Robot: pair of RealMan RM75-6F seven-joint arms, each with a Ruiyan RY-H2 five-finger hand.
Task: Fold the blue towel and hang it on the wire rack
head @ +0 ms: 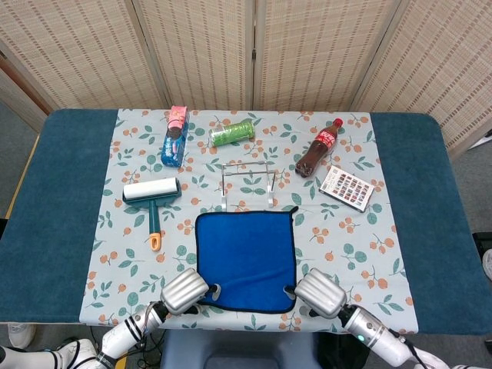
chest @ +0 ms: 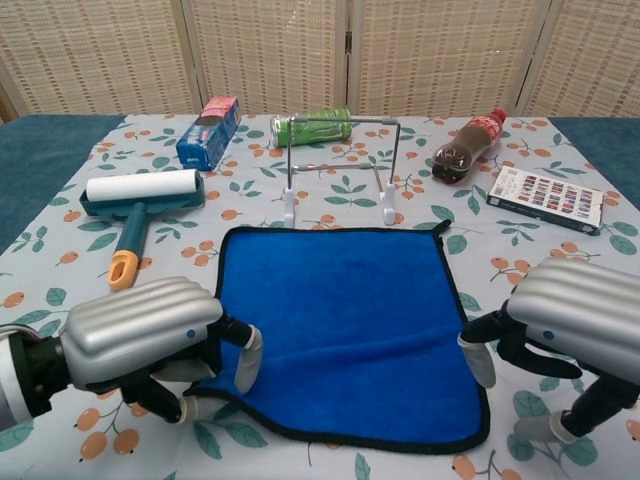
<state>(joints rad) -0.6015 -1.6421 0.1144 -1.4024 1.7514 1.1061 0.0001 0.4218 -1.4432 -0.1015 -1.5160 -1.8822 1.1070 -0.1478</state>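
The blue towel (head: 246,260) (chest: 345,320) lies flat and unfolded on the flowered cloth, close to the table's front edge. Just behind it stands the wire rack (head: 247,183) (chest: 340,160), upright and bare. My left hand (head: 184,290) (chest: 150,335) grips the towel's near left corner, fingers curled down. One fingertip (chest: 247,362) rests on the towel and the thumb sits at its edge. My right hand (head: 321,292) (chest: 570,320) is at the near right edge. Its fingertips (chest: 480,362) are beside the black hem and grip nothing.
A lint roller (head: 151,196) (chest: 140,195) lies left of the towel. A toothpaste box (head: 175,137), a green can (head: 233,133) on its side and a cola bottle (head: 317,147) lie behind the rack. A small printed box (head: 347,188) is at the right.
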